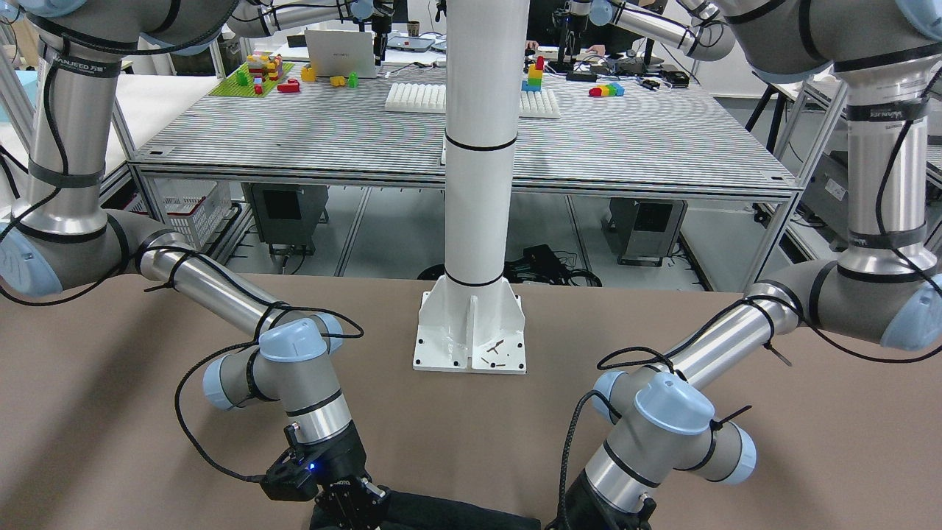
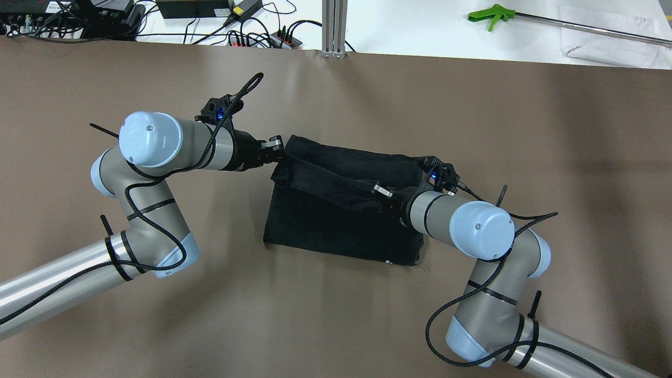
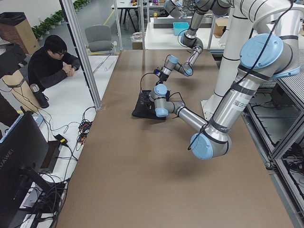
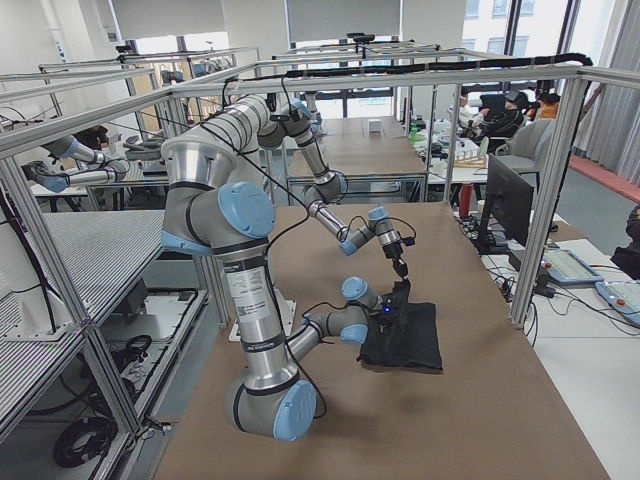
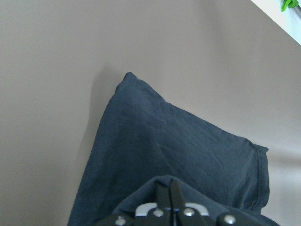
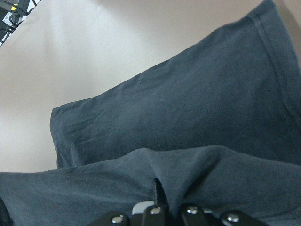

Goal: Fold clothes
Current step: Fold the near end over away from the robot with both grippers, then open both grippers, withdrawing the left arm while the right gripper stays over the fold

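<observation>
Black fabric sits pinched between the left jaws, which are closed tight on a raised fold of the garment [image 5: 178,141] — the left wrist view shows the cloth bunching round the two tips. The right jaws are likewise closed on a ridge of the same cloth, which humps up just in front of them in the right wrist view. Seen from overhead, the left jaws hold the garment's far left corner and the right jaws hold its right side nearer the middle. A lifted band of cloth runs slantwise between them, over the lower layer. The rest of the garment lies flat on the brown desk [image 2: 525,131], roughly centred between the left arm [image 2: 173,144] and the right arm [image 2: 472,226] — out in front of the white pillar [image 1: 482,147].
</observation>
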### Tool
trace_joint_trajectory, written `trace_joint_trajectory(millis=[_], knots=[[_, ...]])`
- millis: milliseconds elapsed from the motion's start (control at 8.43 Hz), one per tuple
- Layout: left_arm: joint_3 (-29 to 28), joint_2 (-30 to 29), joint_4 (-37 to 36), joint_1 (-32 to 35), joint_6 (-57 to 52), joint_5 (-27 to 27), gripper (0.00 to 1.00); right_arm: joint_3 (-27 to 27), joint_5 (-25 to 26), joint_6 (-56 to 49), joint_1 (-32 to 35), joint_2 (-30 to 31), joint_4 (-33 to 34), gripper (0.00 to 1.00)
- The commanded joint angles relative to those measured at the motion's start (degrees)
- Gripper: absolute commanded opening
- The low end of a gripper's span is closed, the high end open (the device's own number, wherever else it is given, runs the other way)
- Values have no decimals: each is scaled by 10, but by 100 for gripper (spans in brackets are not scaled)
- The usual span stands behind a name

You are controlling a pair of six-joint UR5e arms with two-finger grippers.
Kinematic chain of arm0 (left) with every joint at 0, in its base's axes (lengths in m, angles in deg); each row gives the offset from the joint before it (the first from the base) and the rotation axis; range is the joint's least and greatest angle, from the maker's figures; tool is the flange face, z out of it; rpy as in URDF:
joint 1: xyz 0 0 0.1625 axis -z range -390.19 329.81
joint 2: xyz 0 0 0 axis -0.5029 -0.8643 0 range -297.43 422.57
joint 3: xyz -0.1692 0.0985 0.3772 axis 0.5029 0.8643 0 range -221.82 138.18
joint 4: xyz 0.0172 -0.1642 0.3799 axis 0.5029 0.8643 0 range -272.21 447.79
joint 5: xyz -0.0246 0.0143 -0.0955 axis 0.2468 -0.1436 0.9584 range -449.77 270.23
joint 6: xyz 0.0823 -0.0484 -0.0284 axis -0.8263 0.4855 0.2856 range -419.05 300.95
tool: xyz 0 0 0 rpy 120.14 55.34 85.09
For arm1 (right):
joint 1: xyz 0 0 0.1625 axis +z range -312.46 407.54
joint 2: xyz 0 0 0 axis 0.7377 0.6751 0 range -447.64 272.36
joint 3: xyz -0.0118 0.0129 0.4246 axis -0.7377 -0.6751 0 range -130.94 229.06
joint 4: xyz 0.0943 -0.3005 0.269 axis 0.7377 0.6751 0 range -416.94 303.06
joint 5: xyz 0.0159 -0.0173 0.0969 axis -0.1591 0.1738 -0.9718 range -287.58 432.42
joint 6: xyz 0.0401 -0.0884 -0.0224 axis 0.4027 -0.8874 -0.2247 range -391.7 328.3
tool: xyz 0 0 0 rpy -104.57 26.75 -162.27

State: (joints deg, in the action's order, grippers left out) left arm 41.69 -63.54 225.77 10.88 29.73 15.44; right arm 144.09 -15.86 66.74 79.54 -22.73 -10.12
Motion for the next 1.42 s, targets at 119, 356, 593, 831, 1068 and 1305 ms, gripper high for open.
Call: trace_joint_trajectory(millis=[119,356,593,831,1068,1305], knots=[[-18,-9,1,1,-3,-9,94,-5,-15,-6,18,-2,0,94],[-17,-9,0,27,0,-1,94,5,-85,-40,43,-18,4,94],[-18,-3,-1,49,-18,16,94,9,-85,-39,39,-42,52,94],[-15,18,0,101,-45,88,94,5,-84,-57,20,-66,130,94],[-16,54,0,171,-107,165,94,-13,-78,-116,-3,-87,200,94],[-14,81,1,224,-144,230,94,-93,-76,-128,-12,-132,208,94]])
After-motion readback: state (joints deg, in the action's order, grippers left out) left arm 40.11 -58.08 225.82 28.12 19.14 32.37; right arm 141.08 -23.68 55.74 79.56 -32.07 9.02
